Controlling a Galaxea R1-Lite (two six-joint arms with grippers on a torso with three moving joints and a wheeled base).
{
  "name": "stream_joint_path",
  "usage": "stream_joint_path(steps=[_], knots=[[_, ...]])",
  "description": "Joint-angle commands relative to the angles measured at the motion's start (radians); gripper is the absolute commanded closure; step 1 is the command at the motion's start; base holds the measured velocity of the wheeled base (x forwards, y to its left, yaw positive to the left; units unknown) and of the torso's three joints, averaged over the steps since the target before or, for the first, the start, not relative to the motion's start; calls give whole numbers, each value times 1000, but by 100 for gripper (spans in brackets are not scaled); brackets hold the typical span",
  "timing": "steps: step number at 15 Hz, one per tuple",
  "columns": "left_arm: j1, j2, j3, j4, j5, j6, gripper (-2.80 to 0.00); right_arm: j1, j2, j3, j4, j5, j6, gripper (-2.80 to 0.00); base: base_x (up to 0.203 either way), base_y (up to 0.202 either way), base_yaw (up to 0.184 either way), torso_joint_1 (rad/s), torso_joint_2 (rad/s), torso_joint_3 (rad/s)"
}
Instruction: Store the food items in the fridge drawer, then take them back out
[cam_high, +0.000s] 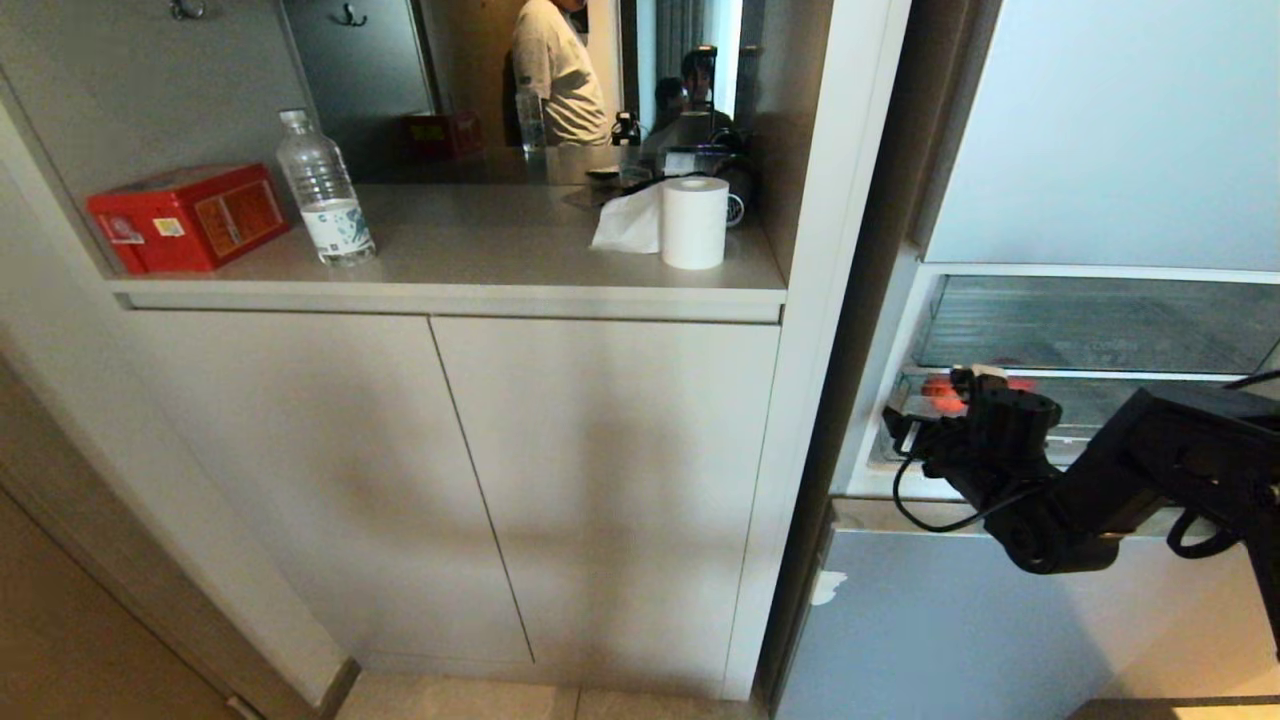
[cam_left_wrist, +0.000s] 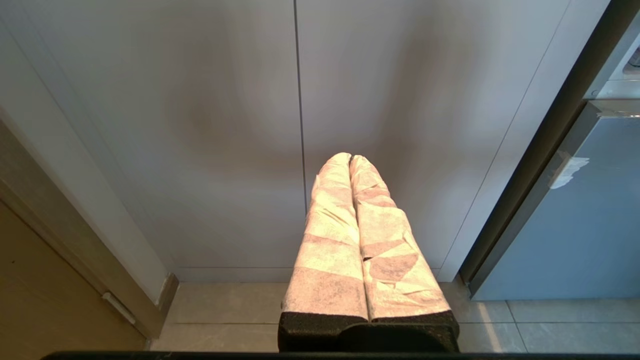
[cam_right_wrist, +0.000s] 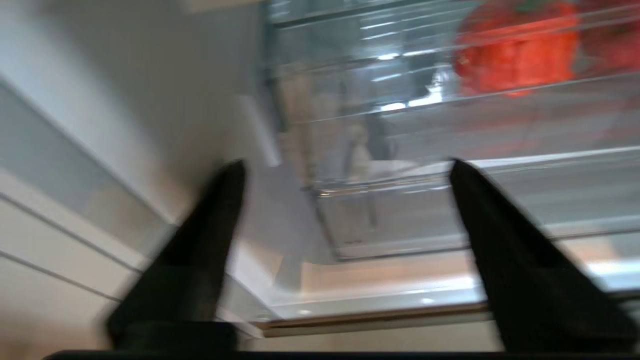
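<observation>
Orange fruit (cam_right_wrist: 517, 50) inside fridge drawer (cam_right_wrist: 400, 165), beyond open right hand (cam_right_wrist: 345, 170)

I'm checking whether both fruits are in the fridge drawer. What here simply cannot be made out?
- Red fruit: right wrist view, cut off at the picture edge and blurred.
- Orange fruit: head view, mostly hidden behind the right gripper.
- Fridge drawer: how far it is pulled out; its clear walls smear in the right wrist view.
- Left gripper: absent from the head view.
</observation>
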Motion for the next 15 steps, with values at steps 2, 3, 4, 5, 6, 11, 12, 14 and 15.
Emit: stream_joint_path(steps=[2,3,4,5,6,11,12,14,15], knots=[[0,1,2,0,0,0,0,28,7,-13,-7,1,11,0,0,0,0,0,0,0],[0,1,2,0,0,0,0,40,8,-20,-5,1,11,0,0,0,0,0,0,0],[0,1,2,0,0,0,0,47,11,-29,0,1,11,0,0,0,0,0,0,0],[0,1,2,0,0,0,0,51,9,-37,12,1,13,0,0,0,0,0,0,0],[0,1,2,0,0,0,0,54,9,-39,15,1,20,0,0,0,0,0,0,0],[0,1,2,0,0,0,0,54,-31,28,9,5,38,0,0,0,0,0,0,0],[0,1,2,0,0,0,0,54,-47,52,7,8,46,0,0,0,0,0,0,0],[0,1,2,0,0,0,0,54,-83,104,-12,14,61,0,0,0,0,0,0,0],[0,1,2,0,0,0,0,54,-103,138,-22,21,62,0,0,0,0,0,0,0]])
